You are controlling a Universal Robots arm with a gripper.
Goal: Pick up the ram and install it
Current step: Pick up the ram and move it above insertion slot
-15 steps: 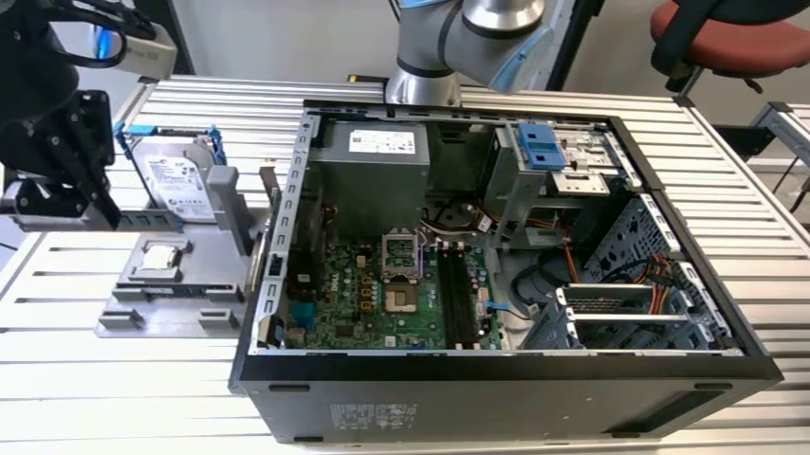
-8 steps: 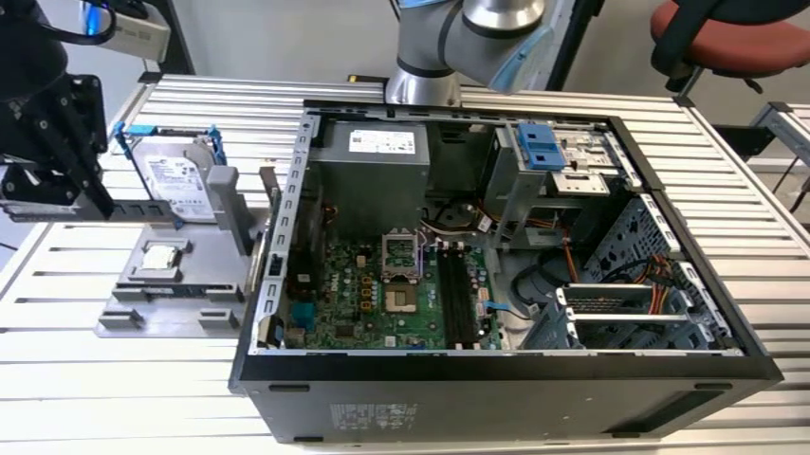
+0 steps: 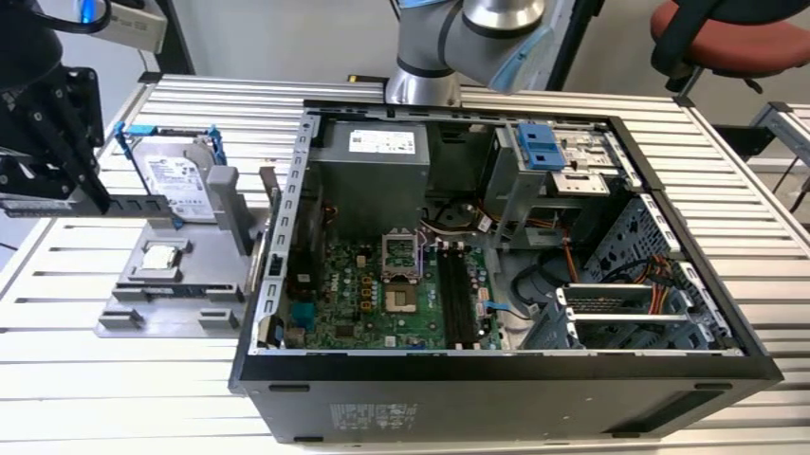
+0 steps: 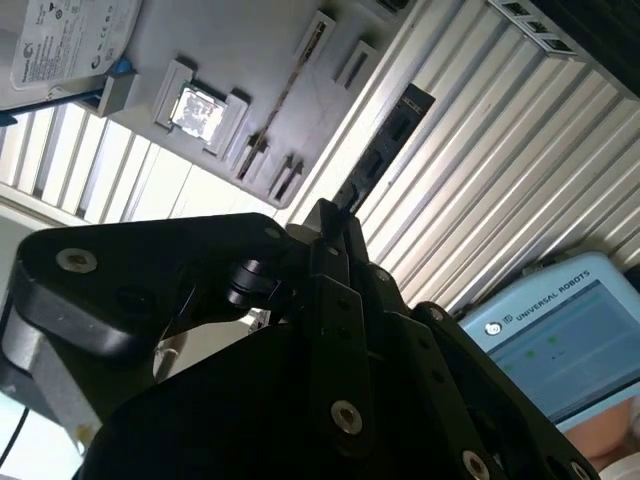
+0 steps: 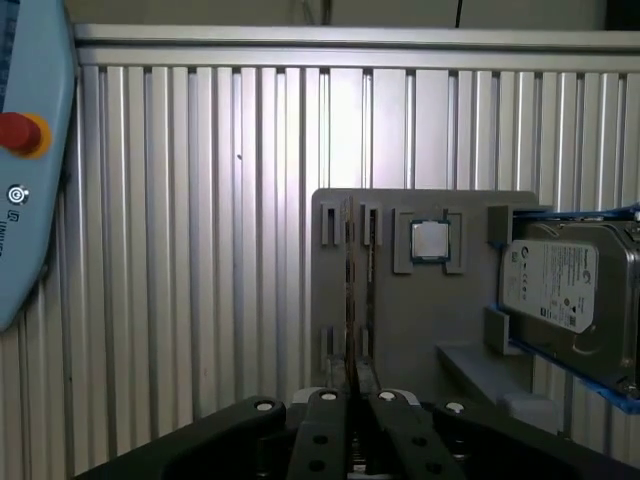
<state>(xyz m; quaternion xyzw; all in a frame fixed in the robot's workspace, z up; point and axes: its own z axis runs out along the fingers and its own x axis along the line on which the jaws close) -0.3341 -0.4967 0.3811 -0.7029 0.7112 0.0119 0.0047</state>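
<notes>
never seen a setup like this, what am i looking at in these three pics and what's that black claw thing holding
This is a robot arm working beside an open desktop computer case on a ribbed metal table. The exterior view shows the whole bench. Both wrist views come from cameras riding on the arm, so the black metal in them is its gripper. On the exterior view's left of the case stands a grey holder. It carries a hard drive in a blue frame and a small square processor chip. The gripper is shut on the ram, a thin dark memory stick that pokes out past its fingertips. Inside the case lies the green motherboard. The pale blue device with a red button looks like the arm's handheld control pad.
</notes>
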